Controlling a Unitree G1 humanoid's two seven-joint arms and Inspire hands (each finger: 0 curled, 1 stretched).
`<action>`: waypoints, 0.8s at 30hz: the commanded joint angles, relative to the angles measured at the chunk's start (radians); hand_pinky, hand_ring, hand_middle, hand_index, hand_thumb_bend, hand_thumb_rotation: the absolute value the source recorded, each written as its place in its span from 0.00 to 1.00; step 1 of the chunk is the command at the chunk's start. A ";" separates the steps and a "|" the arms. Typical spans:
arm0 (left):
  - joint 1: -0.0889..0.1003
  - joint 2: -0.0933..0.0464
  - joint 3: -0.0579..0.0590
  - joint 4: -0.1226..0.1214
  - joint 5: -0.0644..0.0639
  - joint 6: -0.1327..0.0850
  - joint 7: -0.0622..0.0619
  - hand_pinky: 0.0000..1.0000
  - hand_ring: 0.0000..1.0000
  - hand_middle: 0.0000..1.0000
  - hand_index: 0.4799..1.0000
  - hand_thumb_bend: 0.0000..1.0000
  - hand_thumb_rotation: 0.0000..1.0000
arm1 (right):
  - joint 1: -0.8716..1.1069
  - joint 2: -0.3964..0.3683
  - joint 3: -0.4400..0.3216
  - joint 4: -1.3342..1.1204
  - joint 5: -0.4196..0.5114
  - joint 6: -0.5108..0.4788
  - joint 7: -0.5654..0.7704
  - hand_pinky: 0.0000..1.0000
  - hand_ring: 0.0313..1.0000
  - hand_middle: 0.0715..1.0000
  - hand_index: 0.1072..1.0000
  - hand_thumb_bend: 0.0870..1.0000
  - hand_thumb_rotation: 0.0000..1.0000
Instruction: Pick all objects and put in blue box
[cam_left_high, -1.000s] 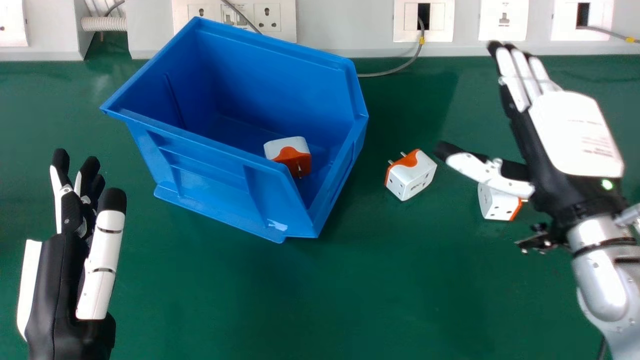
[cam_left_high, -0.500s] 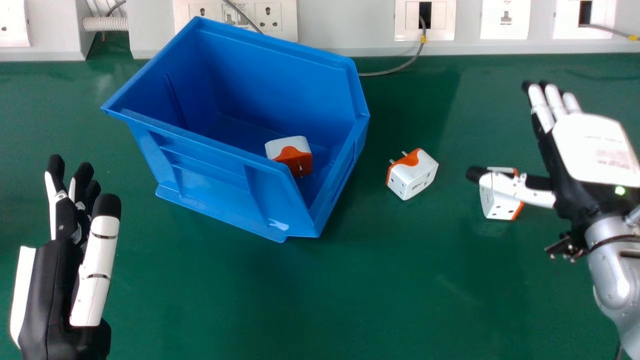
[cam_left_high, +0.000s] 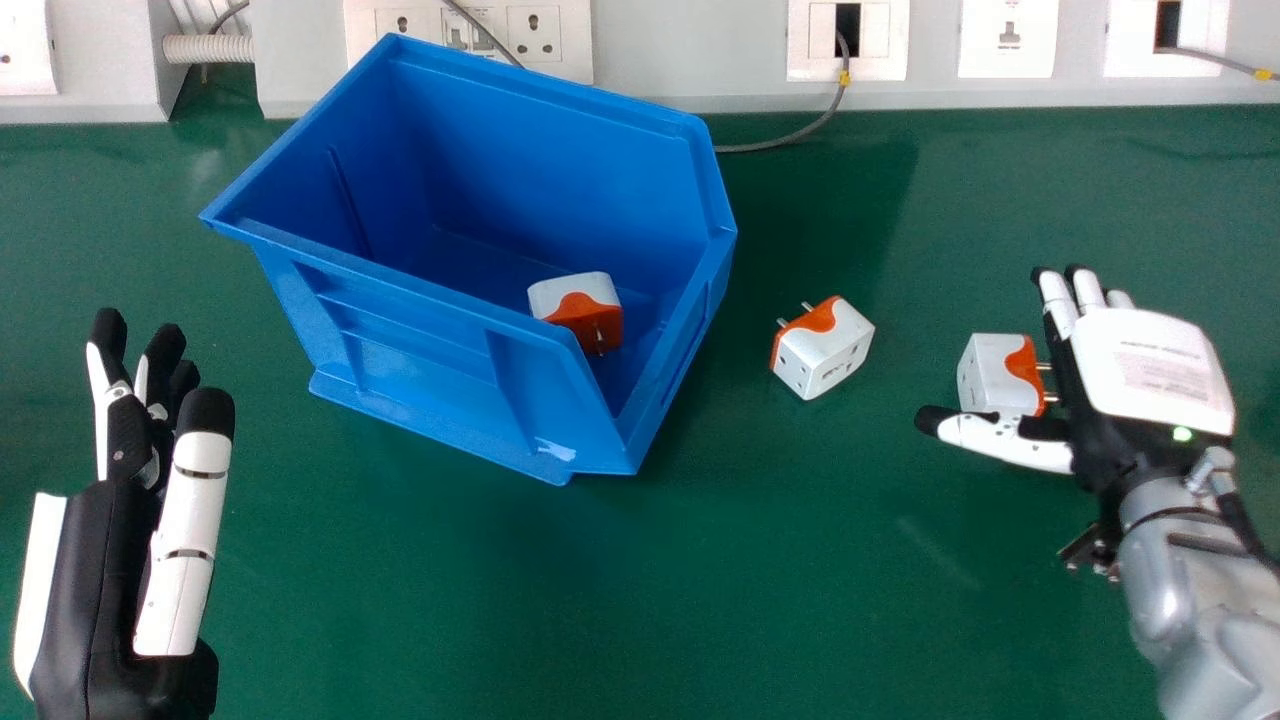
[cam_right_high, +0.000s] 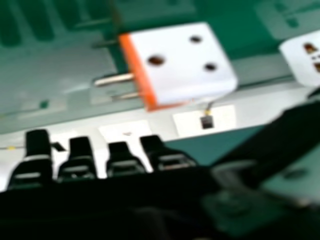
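white-and-orange adapter (cam_left_high: 992, 375) is flanked by the right hand (cam_left_high: 1150, 370), whose fingers are held straight, with the thumb stretched along the adapter's near side; whether it is touched cannot be told. a second adapter (cam_left_high: 830, 348) is set on the green table (cam_left_high: 600, 600), between that hand and the blue box (cam_left_high: 420, 370). a third adapter (cam_left_high: 575, 303) is contained in the box. the left hand (cam_left_high: 100, 580) is held unclenched, left of the box.
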 joint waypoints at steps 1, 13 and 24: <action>-0.001 0.014 0.010 -0.016 0.002 -0.019 -0.001 1.00 1.00 1.00 1.00 0.47 0.82 | -0.049 0.002 0.006 0.004 -0.002 0.037 0.004 0.87 0.96 0.99 0.96 0.61 0.88; 0.007 0.012 0.012 -0.034 0.008 0.000 0.006 1.00 1.00 1.00 1.00 0.46 0.84 | -0.158 0.054 0.037 0.158 0.031 0.127 0.014 0.87 0.95 0.98 0.96 0.59 0.79; 0.015 0.013 0.018 -0.051 -0.009 0.014 0.003 1.00 1.00 1.00 1.00 0.48 0.84 | -0.217 0.057 0.060 0.257 0.061 0.151 0.023 0.89 0.95 0.99 0.96 0.59 0.72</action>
